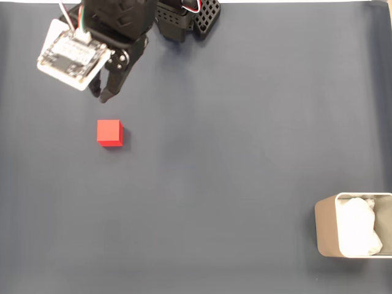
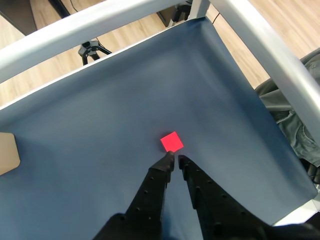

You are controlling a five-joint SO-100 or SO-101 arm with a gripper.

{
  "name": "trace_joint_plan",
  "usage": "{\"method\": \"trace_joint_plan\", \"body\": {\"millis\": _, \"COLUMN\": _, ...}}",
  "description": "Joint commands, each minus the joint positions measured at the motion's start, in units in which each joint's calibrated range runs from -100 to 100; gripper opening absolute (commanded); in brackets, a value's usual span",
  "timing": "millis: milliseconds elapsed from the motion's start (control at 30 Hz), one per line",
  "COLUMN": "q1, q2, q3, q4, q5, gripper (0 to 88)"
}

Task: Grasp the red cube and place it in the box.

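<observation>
In the wrist view the black jaws (image 2: 175, 160) reach in from the bottom edge, tips nearly together with only a narrow slit between them, holding nothing. Just past the tips the red cube (image 2: 172, 142) sits on the dark blue-grey tabletop (image 2: 100, 150), apart from them. At the left edge shows a corner of the beige box (image 2: 7, 152). Beyond the cloth run grey metal rails (image 2: 100, 22), a wooden floor (image 2: 45, 80) and a dark garment (image 2: 295, 120) at right. In the fixed view the cube (image 1: 109, 133) lies upper left below the arm, the box (image 1: 327, 236) far off at lower right, its white padding (image 1: 358, 226) inside, with open cloth between.
</observation>
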Motion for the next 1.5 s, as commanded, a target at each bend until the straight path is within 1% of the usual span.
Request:
{"method": "trace_joint_plan", "body": {"millis": 0, "q1": 1.70, "q2": 0.38, "q3": 1.47, "q4": -4.01, "q5": -0.20, "gripper": 0.2}}
{"method": "trace_joint_plan", "body": {"millis": 133, "q1": 2.83, "q2": 1.34, "q3": 4.21, "q4": -7.29, "q5": -0.29, "gripper": 0.2}}
{"method": "trace_joint_plan", "body": {"millis": 333, "q1": 3.90, "q2": 3.16, "q3": 6.85, "q4": -10.57, "q5": -0.29, "gripper": 8.3}}
{"method": "trace_joint_plan", "body": {"millis": 700, "q1": 5.53, "q2": 3.50, "q3": 17.71, "q4": -20.16, "q5": 0.73, "gripper": 17.7}}
{"method": "trace_joint_plan", "body": {"millis": 1100, "q1": 6.95, "q2": 2.38, "q3": 29.39, "q4": -31.06, "q5": 2.00, "gripper": 23.3}}
{"method": "trace_joint_plan", "body": {"millis": 1467, "q1": 7.17, "q2": 2.46, "q3": 35.14, "q4": -38.52, "q5": 2.93, "gripper": 29.0}}
